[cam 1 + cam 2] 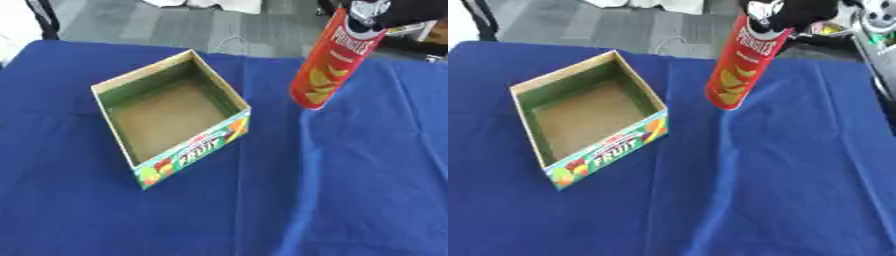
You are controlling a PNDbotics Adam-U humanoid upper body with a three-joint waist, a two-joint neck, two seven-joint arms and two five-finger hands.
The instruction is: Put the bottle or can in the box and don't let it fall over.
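Red can [333, 62] tilted, its top gripped in the right hand [378, 12], right of the box [171, 117].

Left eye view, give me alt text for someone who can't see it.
The robot's right hand holds a tall red chip can by its top, tilted, to the right of an open, empty cardboard fruit box on a blue tablecloth.

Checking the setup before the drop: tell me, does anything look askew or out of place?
The red chip can hangs tilted, not upright, its top held by the right hand and its base leaning toward the open box, still outside it. The box sits turned at an angle on the blue cloth. Nothing is spilled.
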